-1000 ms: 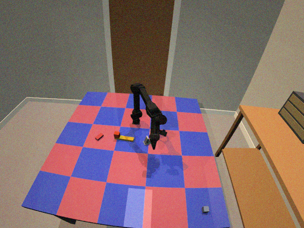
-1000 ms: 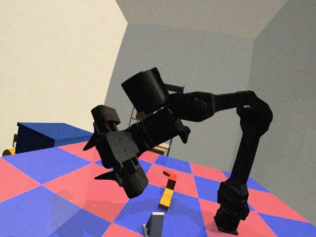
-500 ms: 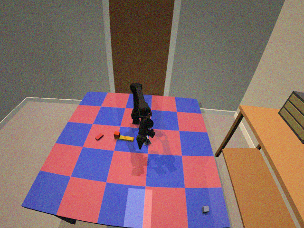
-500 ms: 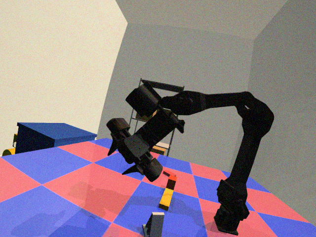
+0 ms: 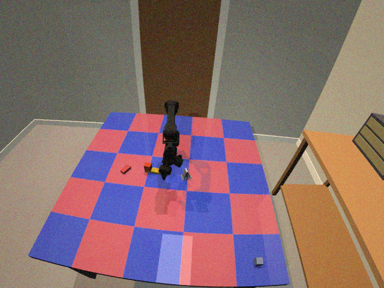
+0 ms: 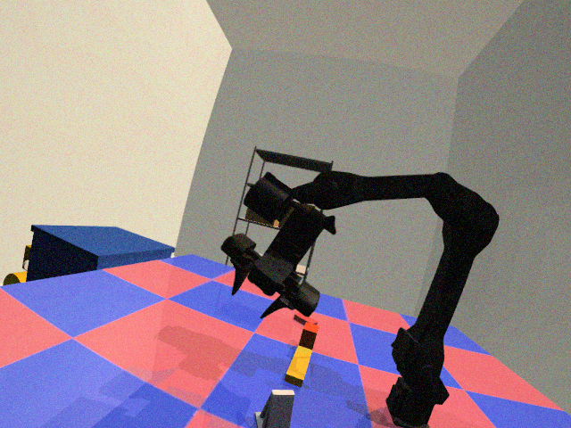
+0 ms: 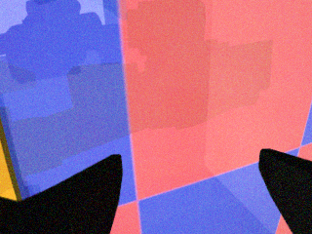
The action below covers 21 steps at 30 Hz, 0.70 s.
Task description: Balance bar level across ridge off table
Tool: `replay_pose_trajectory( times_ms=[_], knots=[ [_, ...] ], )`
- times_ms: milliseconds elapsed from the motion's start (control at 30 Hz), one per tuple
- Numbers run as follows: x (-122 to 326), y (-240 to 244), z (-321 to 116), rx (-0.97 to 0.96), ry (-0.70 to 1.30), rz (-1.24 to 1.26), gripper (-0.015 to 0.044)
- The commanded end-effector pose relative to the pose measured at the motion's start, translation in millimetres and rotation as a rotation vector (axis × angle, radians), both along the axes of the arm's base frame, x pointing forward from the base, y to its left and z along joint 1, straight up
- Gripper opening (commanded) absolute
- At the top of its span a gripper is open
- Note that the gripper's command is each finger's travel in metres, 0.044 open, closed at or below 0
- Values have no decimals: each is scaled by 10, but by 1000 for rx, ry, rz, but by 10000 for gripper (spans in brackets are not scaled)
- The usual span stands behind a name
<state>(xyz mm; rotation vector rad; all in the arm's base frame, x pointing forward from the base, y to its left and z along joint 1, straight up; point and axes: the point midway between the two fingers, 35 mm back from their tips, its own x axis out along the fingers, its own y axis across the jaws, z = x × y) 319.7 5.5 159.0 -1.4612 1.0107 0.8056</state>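
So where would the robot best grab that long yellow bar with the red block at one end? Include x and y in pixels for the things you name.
Probably by the bare yellow stretch of the bar (image 5: 155, 170) (image 6: 298, 364) (image 7: 6, 175), from above, one finger along each long side: it lies flat, narrow across, while the red block (image 5: 147, 167) (image 6: 309, 333) stands taller at its end.

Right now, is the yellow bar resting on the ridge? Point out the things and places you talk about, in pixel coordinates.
No, the yellow bar (image 5: 155, 170) (image 6: 299, 363) (image 7: 7, 172) lies on the checkered table, apart from the gray ridge (image 5: 186, 176) (image 6: 279, 409).

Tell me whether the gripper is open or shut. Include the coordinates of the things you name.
Open: the gripper (image 5: 164, 177) (image 6: 247, 306) (image 7: 190, 161) has its two dark fingers standing well apart in the wrist view, with only the checkered table (image 5: 207, 257) (image 6: 119, 322) (image 7: 166, 161) showing between them.
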Motion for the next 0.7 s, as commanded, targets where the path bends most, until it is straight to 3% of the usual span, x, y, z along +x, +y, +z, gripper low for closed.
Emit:
replay_pose_trajectory(
  times_ms=[0,667],
  knots=[
    [-158,-171,-11,8,67,-2,315],
    [-962,-687,-19,122,344,-43,315]
  ],
)
